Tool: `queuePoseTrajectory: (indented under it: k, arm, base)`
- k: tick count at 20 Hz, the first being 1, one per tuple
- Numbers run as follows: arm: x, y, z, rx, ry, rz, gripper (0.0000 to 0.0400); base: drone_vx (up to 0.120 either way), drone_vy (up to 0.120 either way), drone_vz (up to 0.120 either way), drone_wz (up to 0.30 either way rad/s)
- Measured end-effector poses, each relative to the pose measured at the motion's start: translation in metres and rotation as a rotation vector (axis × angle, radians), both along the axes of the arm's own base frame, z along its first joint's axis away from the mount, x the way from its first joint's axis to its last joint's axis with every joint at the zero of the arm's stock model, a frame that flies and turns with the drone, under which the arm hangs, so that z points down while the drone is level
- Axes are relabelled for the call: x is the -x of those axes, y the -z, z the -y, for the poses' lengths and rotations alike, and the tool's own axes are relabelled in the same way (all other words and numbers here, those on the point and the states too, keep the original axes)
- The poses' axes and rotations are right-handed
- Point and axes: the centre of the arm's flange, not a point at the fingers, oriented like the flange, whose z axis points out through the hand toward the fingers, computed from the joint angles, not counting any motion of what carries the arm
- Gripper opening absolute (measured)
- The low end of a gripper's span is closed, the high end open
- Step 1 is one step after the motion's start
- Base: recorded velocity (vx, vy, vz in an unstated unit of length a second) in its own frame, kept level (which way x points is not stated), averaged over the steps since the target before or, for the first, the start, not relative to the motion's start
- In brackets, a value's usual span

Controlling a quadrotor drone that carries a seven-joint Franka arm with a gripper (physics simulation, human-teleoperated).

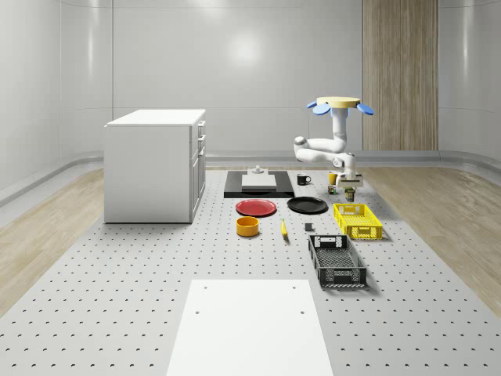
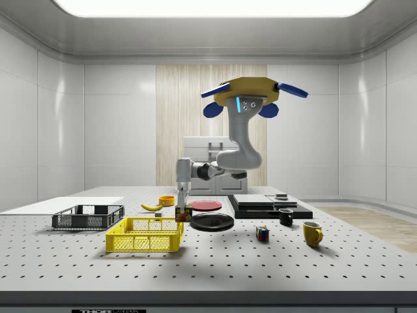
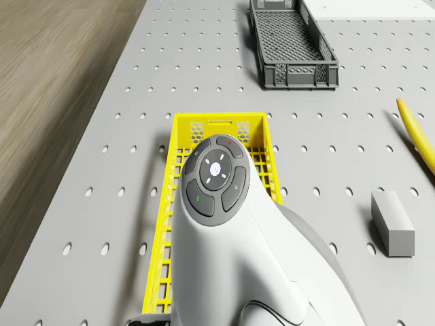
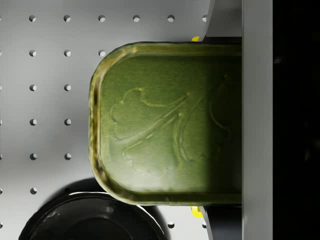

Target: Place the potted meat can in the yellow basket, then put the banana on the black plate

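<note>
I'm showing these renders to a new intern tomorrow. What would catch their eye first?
Probably the drone with blue rotors, hovering above the table's far end, its white arm bent down so the gripper sits over the potted meat can. That can hangs in the gripper beside the yellow basket and the black plate. In the wrist view its green lid looms large.

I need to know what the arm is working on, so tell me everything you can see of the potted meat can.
The potted meat can has a dull green, metallic-looking top, a rounded rectangle with an embossed leafy pattern and a raised rim. In the side view it hangs upright above the perforated table, held in the gripper, between the yellow basket and the black plate.
</note>
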Motion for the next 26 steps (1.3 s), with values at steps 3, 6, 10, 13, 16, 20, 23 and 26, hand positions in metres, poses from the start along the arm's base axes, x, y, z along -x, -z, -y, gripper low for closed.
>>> queuePoseTrajectory:
  k: [3,6,10,13,16,20,23,26]
  arm:
    - [0.0000,0.0000,0.0000,0.000,0.000,0.000,0.0286]
    - [0.0000,0.0000,0.0000,0.000,0.000,0.000,0.0286]
    - [0.0000,0.0000,0.0000,0.000,0.000,0.000,0.0286]
    - [0.0000,0.0000,0.0000,0.000,0.000,0.000,0.0286]
    - [0.0000,0.0000,0.0000,0.000,0.000,0.000,0.0286]
    - [0.0000,0.0000,0.0000,0.000,0.000,0.000,0.0286]
    - [0.0000,0.0000,0.0000,0.000,0.000,0.000,0.0286]
    - [0.0000,0.0000,0.0000,0.000,0.000,0.000,0.0286]
  base:
    - [0.120,0.000,0.000,0.000]
    - [0.120,0.000,0.000,0.000]
    - [0.120,0.000,0.000,0.000]
    - [0.120,0.000,-0.027,0.000]
    - [0.120,0.000,0.000,0.000]
    - [0.120,0.000,-0.030,0.000]
    - [0.120,0.000,-0.120,0.000]
    - [0.120,0.000,-0.120,0.000]
